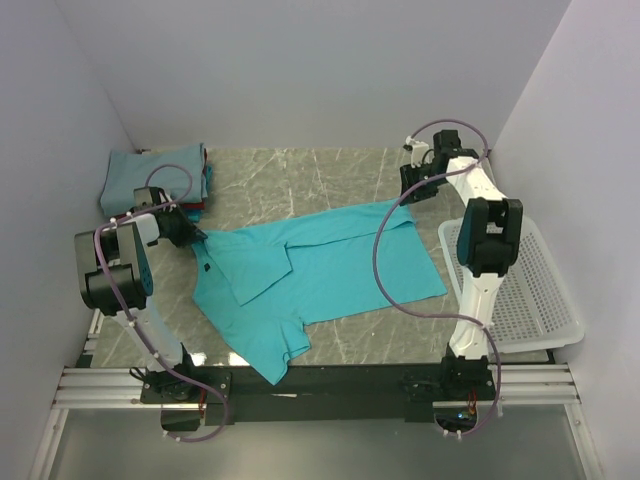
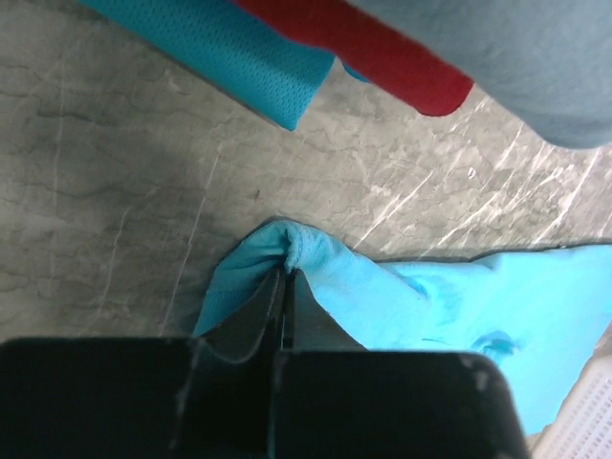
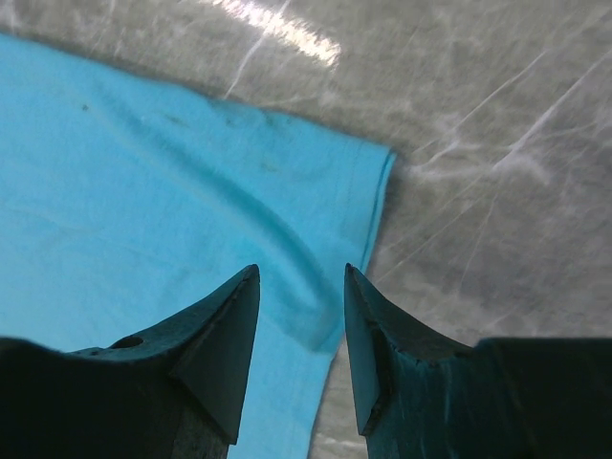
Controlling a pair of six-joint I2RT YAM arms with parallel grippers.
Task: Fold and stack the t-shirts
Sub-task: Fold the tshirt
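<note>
The bright turquoise t-shirt (image 1: 320, 265) lies spread and partly folded across the marble table. My left gripper (image 1: 190, 238) is shut on a pinched fold at its left edge; in the left wrist view the cloth (image 2: 459, 316) bunches at the tips of the closed left gripper (image 2: 287, 271). My right gripper (image 1: 408, 195) is open over the shirt's far right corner. In the right wrist view the right gripper (image 3: 301, 273) straddles the hem of the shirt (image 3: 143, 220), with nothing held. A stack of folded t-shirts (image 1: 155, 180) sits at the far left: grey-blue (image 2: 535, 57), red (image 2: 382, 48) and teal (image 2: 239, 57).
A white mesh basket (image 1: 530, 290) stands at the right edge of the table (image 1: 300, 175), beside the right arm. White walls close in the left, back and right sides. The folded stack lies just behind the left gripper.
</note>
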